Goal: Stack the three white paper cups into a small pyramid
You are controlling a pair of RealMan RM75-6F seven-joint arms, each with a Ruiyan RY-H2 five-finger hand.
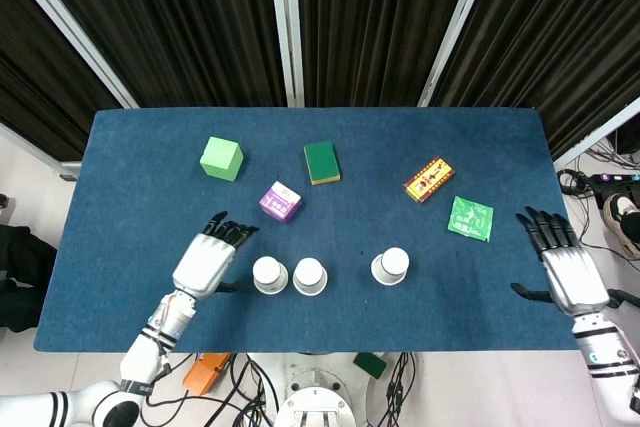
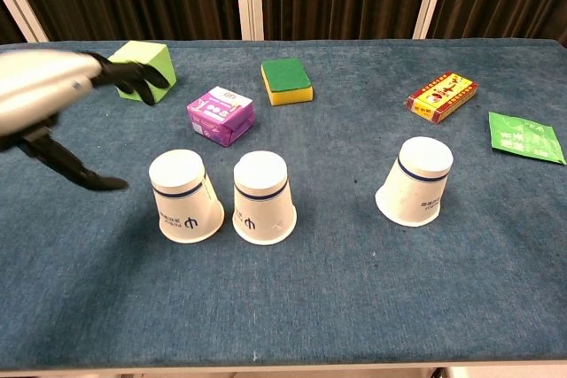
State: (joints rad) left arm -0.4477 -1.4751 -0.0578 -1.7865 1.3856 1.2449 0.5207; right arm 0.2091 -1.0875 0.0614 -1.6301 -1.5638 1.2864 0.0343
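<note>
Three white paper cups stand upside down near the table's front edge. The left cup (image 1: 267, 274) (image 2: 184, 196) and the middle cup (image 1: 310, 275) (image 2: 263, 197) sit close side by side. Apart to the right stands the third cup (image 1: 390, 266) (image 2: 415, 181). My left hand (image 1: 206, 259) (image 2: 53, 99) hovers open just left of the left cup, fingers spread and touching nothing. At the table's right edge my right hand (image 1: 565, 272) is open with its fingers apart; the chest view does not show it.
On the blue table (image 1: 140, 177) behind the cups lie a purple packet (image 1: 280, 201) (image 2: 221, 115), a green cube (image 1: 221, 158) (image 2: 141, 67), a green sponge (image 1: 321, 161) (image 2: 286, 81), a red-yellow box (image 1: 429, 178) (image 2: 441, 96) and a green sachet (image 1: 470, 217) (image 2: 526, 137).
</note>
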